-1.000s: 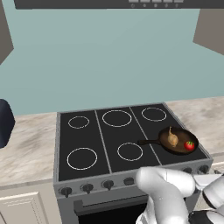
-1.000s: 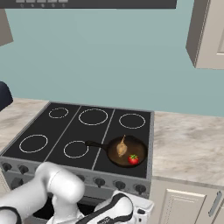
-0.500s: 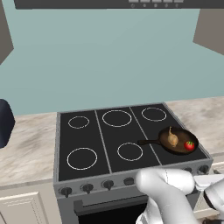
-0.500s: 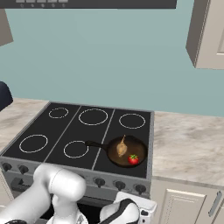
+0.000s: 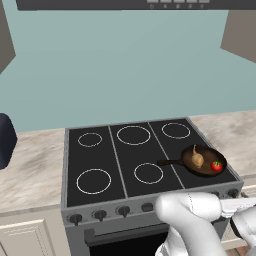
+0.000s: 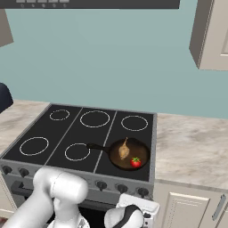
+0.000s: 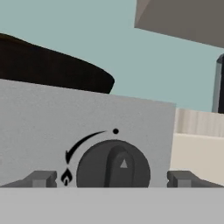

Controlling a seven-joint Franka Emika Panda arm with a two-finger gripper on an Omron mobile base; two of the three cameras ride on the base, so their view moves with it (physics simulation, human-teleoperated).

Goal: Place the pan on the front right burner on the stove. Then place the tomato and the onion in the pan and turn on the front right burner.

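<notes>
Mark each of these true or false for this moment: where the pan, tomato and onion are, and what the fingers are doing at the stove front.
1. The pan sits at the front right of the stove. True.
2. The tomato lies on the counter beside the stove. False: it is inside the pan.
3. The onion is in the pan with the tomato. True.
4. The fingers are shut on the pan handle. False: they stand open, one on each side of a dark knob on the stove's grey front.
5. The knob's marker points up, at the dot above it. True.
6. A pot stands on the front left ring. False: that ring is bare.
</notes>
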